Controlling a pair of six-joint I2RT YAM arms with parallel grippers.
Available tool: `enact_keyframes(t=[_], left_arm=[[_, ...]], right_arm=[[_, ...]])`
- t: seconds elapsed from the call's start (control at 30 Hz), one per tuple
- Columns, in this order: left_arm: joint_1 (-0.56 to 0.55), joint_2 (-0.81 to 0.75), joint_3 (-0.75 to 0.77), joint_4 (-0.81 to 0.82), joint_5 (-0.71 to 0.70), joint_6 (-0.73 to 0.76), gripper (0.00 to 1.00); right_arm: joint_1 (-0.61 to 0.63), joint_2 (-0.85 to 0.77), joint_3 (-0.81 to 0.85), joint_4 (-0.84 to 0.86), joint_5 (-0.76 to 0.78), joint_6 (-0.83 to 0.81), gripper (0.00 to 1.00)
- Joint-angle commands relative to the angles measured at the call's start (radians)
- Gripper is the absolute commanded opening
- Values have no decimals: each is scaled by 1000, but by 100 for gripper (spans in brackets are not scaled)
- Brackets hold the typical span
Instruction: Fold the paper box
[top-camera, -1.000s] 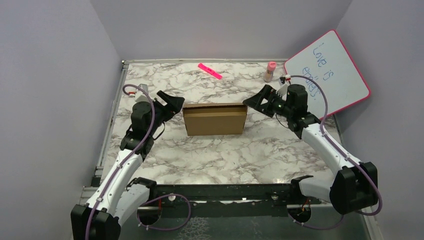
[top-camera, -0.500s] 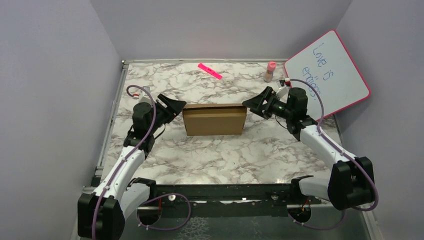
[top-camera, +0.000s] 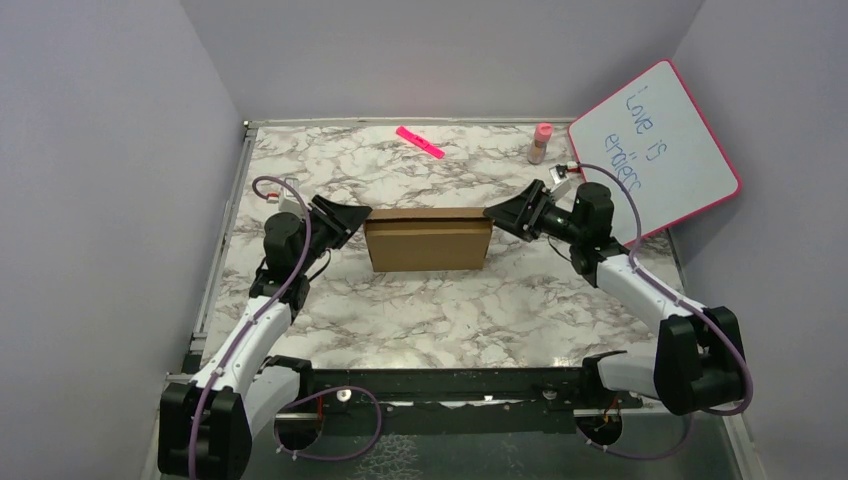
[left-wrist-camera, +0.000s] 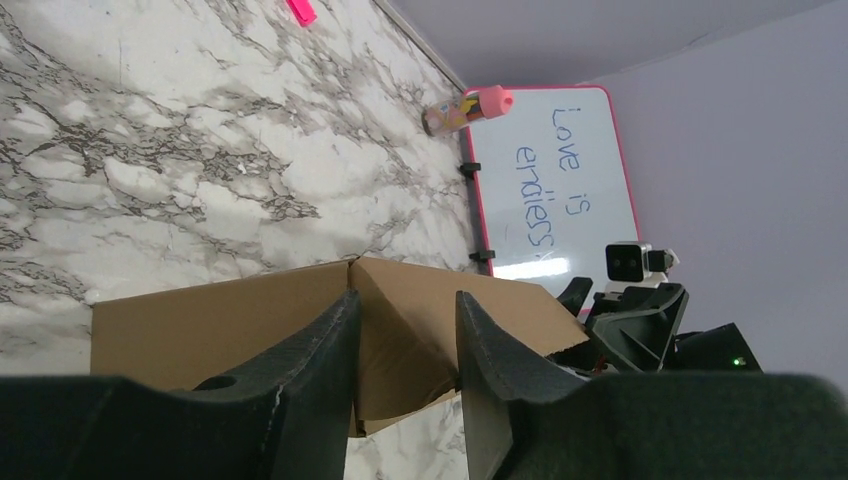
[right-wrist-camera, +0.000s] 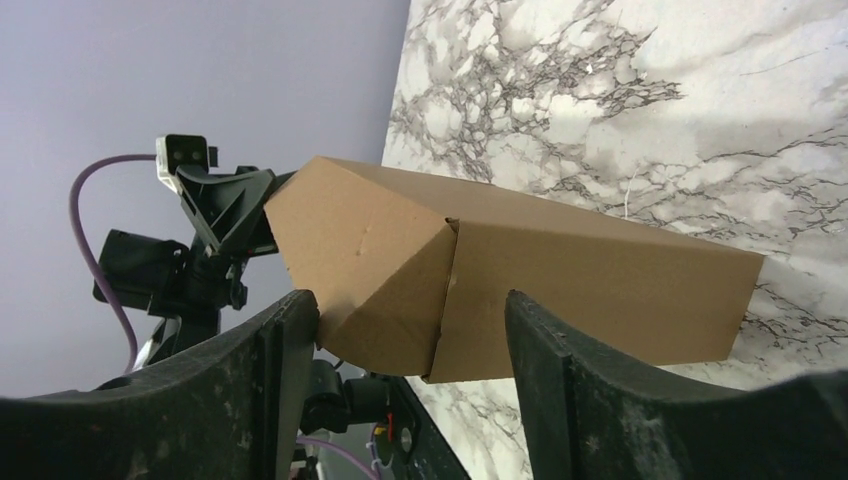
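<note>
The paper box (top-camera: 429, 240) is a plain brown cardboard box, folded up and standing on the marble table in the middle. My left gripper (top-camera: 352, 216) is open at the box's left end, and in the left wrist view (left-wrist-camera: 405, 300) its fingers frame that end's folded flap (left-wrist-camera: 420, 330). My right gripper (top-camera: 500, 214) is open at the box's right end. In the right wrist view (right-wrist-camera: 410, 300) its fingers straddle the end flap of the box (right-wrist-camera: 480, 270). Neither gripper holds anything.
A pink-framed whiteboard (top-camera: 655, 150) leans at the back right. A pink-capped bottle (top-camera: 540, 143) stands beside it, and a pink marker (top-camera: 420, 142) lies at the back. Grey walls close in the table on three sides.
Both grippers have moved inward to the box's two ends and dropped lower. The box has not visibly moved.
</note>
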Motion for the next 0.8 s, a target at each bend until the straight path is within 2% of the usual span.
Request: enact_keyframes(t=[0.0,0.17,0.77], left_arm=[[4,-2,-43,16,58,4,37],[5,-9,-77,20,56,24,32],[56,-49,-173,-71,31,112,32]], right_arm=[[-3,46,-50,24,-30,-17,69],[-3,76,-88,62,-40,-32,63],[-27,165,-160,155,-51,-66,52]])
